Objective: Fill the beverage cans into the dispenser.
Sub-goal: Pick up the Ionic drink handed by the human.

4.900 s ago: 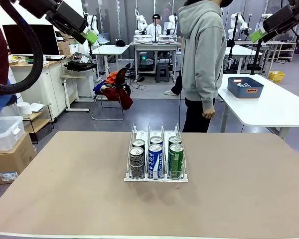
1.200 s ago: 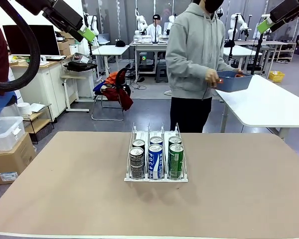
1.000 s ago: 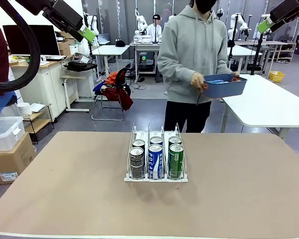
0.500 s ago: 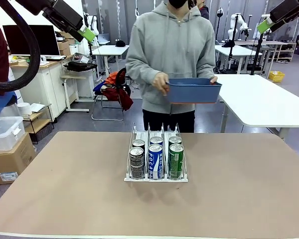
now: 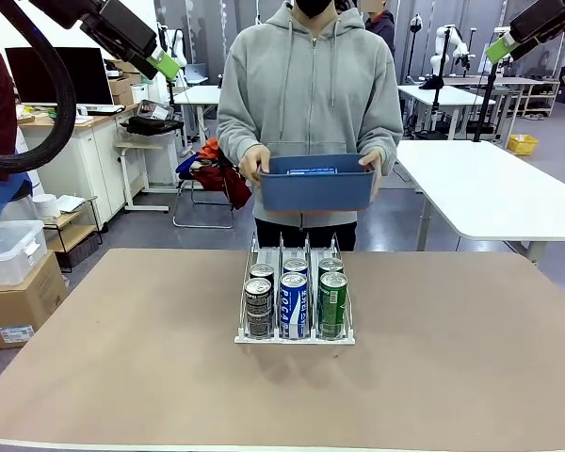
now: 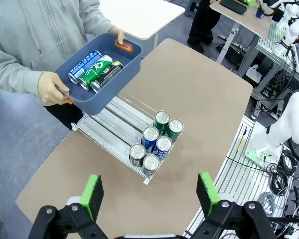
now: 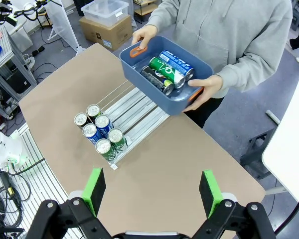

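Note:
The clear three-lane dispenser [image 5: 306, 250] stands mid-table with several beverage cans in its front two rows: dark grey [image 5: 258, 306], blue [image 5: 294, 303] and green [image 5: 332, 303]. Seen from the wrists, its rear lanes [image 6: 111, 127] [image 7: 139, 117] are bare. A person at the far edge holds a blue tub [image 5: 317, 185] above the rack's back end; inside lie a blue can [image 7: 175, 61], a green can [image 7: 162, 69] and a dark one. My left gripper [image 5: 169, 67] [image 6: 150, 194] and right gripper [image 5: 491, 62] [image 7: 152, 191] hang high above the table, both open and holding nothing.
Both of the person's hands [image 5: 253, 166] grip the tub's ends. A white side table [image 5: 490, 193] stands at the back right; boxes and a plastic bin [image 5: 9, 250] sit on the floor at the left. Brown tabletop [image 5: 452, 358] surrounds the rack.
The person picked the blue tub up from the side table, turned, and carried it to the far edge, above the dispenser's rear. The cans in the rack have not moved.

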`<act>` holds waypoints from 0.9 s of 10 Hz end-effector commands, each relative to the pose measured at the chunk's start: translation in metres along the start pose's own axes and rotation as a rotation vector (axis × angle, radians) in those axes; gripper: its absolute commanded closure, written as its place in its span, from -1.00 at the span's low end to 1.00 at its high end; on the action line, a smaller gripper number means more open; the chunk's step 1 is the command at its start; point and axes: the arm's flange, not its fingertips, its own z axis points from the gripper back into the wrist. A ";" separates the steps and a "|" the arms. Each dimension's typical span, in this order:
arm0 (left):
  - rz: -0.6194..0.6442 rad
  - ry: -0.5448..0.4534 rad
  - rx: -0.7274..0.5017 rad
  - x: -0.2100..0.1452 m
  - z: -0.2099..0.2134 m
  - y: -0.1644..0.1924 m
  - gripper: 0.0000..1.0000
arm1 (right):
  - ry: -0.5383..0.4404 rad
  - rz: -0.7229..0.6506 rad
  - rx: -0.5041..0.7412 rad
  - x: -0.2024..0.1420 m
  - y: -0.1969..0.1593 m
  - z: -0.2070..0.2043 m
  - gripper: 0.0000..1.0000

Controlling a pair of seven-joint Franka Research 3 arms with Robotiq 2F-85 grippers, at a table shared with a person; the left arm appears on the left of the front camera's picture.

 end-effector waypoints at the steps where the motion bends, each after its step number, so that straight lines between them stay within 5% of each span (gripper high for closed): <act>1: 0.005 -0.001 -0.012 -0.001 0.000 -0.001 -1.00 | -0.009 -0.003 -0.004 -0.001 0.000 0.000 -1.00; 9: 0.005 -0.001 -0.012 -0.001 0.000 -0.001 -1.00 | -0.009 -0.003 -0.004 -0.001 0.000 0.000 -1.00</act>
